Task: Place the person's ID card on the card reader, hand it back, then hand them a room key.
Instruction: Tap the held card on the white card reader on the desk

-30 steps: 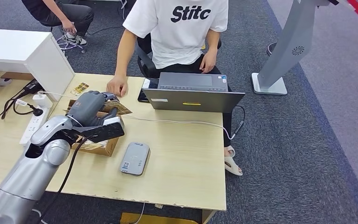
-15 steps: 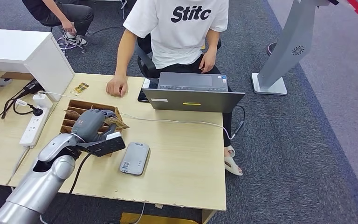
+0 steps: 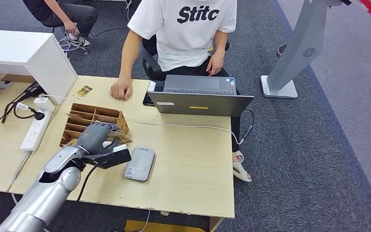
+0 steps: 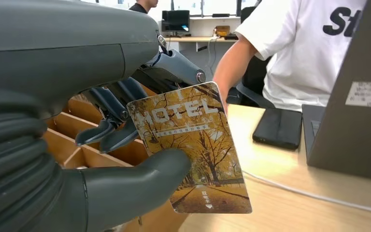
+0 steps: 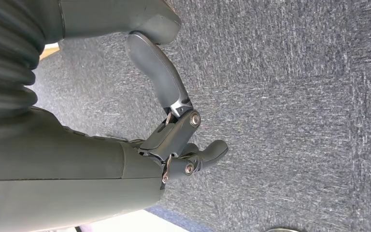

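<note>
My left hand (image 3: 95, 140) pinches a room key card (image 4: 193, 154), printed with autumn trees and the word MOTEL, between thumb and fingers. In the head view the card (image 3: 119, 129) sticks out over the near right corner of a wooden divided box (image 3: 84, 117). The grey card reader (image 3: 140, 164) lies flat on the table just right of my hand. The person in a white T-shirt sits across the table, one hand (image 3: 121, 90) resting on its far edge. My right hand (image 5: 174, 145) hangs over grey carpet, holding nothing, thumb touching the index finger.
A laptop (image 3: 200, 96) stands half open before the person, a black phone (image 3: 148, 99) beside it and a white cable trailing across the table. A power strip (image 3: 35, 128) and a white cabinet (image 3: 29, 58) are at the left. A small card (image 3: 82, 91) lies near the cabinet.
My left hand has come down at the near right corner of the box, carrying the key card. The person's hand has stayed put.
</note>
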Motion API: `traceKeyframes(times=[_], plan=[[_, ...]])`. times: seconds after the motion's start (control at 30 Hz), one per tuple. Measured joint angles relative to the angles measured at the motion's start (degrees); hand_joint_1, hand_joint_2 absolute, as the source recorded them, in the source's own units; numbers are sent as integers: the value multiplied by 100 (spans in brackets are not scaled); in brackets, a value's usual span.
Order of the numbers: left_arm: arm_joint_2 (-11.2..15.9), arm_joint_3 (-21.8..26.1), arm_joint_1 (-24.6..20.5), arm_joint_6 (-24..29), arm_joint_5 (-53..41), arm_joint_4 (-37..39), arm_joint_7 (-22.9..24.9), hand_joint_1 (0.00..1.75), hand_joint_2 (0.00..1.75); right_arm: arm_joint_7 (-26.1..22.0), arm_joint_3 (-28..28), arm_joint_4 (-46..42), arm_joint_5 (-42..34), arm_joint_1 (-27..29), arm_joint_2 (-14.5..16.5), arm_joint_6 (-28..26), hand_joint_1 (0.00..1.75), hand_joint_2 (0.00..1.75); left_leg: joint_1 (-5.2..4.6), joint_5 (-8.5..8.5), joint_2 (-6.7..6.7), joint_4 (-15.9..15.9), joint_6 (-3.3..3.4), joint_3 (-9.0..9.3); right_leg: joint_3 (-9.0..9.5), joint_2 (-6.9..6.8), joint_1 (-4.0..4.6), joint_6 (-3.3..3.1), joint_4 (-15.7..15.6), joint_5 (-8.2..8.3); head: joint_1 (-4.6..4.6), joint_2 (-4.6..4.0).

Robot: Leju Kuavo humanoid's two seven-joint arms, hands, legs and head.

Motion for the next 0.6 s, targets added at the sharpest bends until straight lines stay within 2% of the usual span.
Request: traceKeyframes(times=[0.6], plan=[[-393, 0, -71, 46, -221, 349, -125, 175, 175, 9, 73, 28, 120, -3, 2, 23, 0, 175, -1, 2, -1, 0, 3, -1, 0, -1, 0, 2, 0, 2, 0, 0]])
